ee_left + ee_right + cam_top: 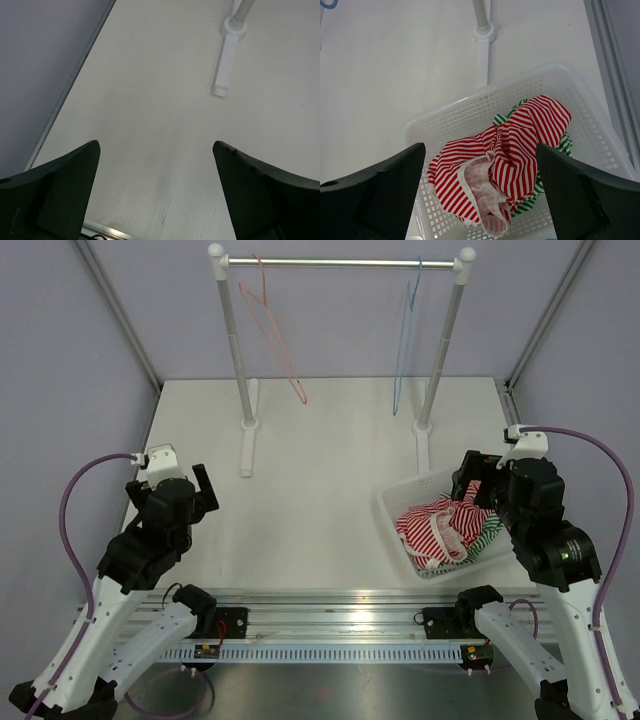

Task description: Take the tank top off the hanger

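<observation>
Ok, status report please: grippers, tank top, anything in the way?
Left gripper open, empty. Right gripper open, above basket. Striped tank top lies in basket; red hanger, blue hanger bare on rail. Nothing in the way.

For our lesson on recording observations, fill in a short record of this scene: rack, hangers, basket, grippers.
Rack: rail on two posts
Hangers: red hanger and blue hanger on the rail, both bare
Basket: white, holds red-striped garment over green-striped garment
Left gripper: open, empty, over the table
Right gripper: open, empty, above the basket
</observation>
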{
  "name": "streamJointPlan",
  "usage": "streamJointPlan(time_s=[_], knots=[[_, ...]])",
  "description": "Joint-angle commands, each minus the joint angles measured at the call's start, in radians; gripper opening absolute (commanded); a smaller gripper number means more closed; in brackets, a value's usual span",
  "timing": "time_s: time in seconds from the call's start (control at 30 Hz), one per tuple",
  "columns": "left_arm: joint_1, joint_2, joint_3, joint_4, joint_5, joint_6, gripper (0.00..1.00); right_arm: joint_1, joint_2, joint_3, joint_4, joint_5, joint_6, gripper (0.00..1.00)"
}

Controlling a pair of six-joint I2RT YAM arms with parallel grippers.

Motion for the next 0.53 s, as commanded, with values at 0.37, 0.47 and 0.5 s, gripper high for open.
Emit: streamJointPlan(time_s=[0.37, 0.47, 0.5], knots=[[0.11, 0.012, -0.031, 0.127, 0.142, 0.056, 0.99, 0.002, 0.014, -0.001, 0.035, 0.004, 0.008, 1.0], [0.118, 0.012, -0.033, 0.132, 0.155, 0.059, 0.99, 0.001, 0.025, 0.0, 0.035, 0.001, 0.01, 1.0], [0.119, 0.012, -0.033, 0.132, 0.159, 0.063, 0.99, 0.002, 0.026, 0.0, 0.034, -0.001, 0.008, 0.99]])
